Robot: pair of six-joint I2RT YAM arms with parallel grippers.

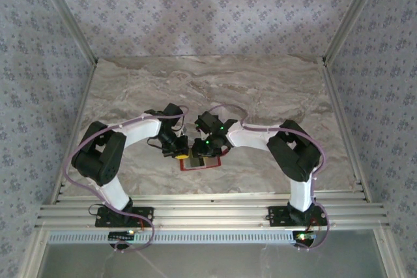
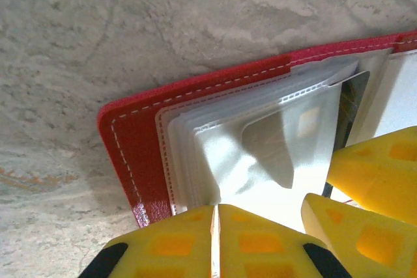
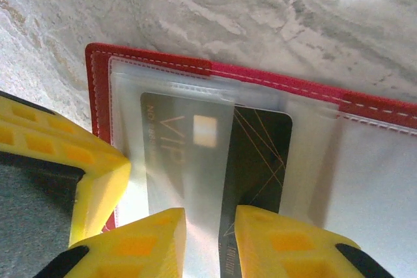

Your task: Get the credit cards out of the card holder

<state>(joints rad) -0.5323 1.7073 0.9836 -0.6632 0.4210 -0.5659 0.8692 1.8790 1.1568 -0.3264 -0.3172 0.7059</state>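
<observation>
card holder lies opened flat on the marble-patterned tabletop, near the front edge and midway between the two arm bases, with its red cover facing down and its pale inner panels facing up. both arms reach inward and meet above it: the left gripper is at its left end and the right gripper is just beside it, over the middle. in the left wrist view the red stitched border of the card holder frames a stack of clear plastic sleeves. the top sleeve is lifted and creased, and its lower corner runs into the seam of the left gripper, whose yellow jaws are pressed together on that sleeve. the right gripper enters this view from the right, close to the same sleeve. in the right wrist view a credit card sits inside the card holder. the card is dark with thin gold lines. its left part lies under a frosted sleeve, through which the letters "vip" and a pale square are readable, and its right part is uncovered. the right gripper is at the near edge of this card with its jaws spread a little. the gap between them lies over the line where the sleeve edge crosses the card. contact between these jaws and the card cannot be determined. the left gripper appears at the left edge of the holder, jaws together.
</observation>
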